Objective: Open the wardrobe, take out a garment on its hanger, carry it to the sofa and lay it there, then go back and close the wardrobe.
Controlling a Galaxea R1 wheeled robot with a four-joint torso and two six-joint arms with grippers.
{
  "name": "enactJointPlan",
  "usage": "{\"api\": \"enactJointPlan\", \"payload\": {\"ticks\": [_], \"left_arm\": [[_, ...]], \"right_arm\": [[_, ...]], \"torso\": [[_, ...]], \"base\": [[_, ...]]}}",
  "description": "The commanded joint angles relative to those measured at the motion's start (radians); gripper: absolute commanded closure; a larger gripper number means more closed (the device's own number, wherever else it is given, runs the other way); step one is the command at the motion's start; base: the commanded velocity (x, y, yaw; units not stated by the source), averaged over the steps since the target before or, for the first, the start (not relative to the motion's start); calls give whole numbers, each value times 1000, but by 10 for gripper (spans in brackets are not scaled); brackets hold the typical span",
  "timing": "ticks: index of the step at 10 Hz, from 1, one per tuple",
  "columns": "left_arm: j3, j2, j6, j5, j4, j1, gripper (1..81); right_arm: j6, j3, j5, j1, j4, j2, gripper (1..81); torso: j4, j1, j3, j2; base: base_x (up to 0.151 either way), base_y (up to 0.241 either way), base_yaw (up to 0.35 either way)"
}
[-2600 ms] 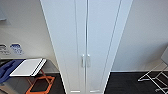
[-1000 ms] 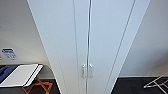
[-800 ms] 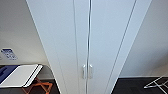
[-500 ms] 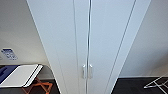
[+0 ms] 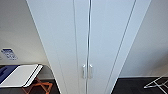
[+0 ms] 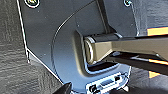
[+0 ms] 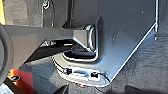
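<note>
Claws on both arms are open; both wrist views show dark carpet floor [image 6: 15,62] beneath the robot's own plate. Wardrobe [image 5: 87,37] stands directly ahead, both doors closed, handles [image 5: 87,71] side by side. White folding rack [image 5: 21,75] lower right.

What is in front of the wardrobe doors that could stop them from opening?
Nothing visible does. The wardrobe stands shut, both handles side by side at the middle seam. A white board on an orange stand sits off to its left, and a white wire rack off to its right.
</note>
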Motion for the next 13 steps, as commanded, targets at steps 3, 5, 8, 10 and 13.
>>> {"api": "enactJointPlan", "payload": {"ticks": [3,5,8,10,13], "left_arm": [[517,-344,5,54,6,-154,10],[655,-439,18,53,8,-224,10],[854,-585,61,45,73,-349,10],[909,-633,61,-64,140,-401,10],[1010,-726,51,-104,152,-545,10]], "right_arm": [[5,546,-59,231,2,-363,10],[2,682,-58,315,-7,-430,10],[-4,856,-50,450,-11,-522,10],[-5,945,-41,545,-11,-572,10],[-7,1037,-12,705,-11,-630,10]], "torso": [[0,0,0,0],[0,0,0,0],[0,0,0,0],[0,0,0,0],[0,1,-1,1]], "base": [[0,0,0],[0,0,0],[0,0,0],[0,0,0],[0,0,0]]}}
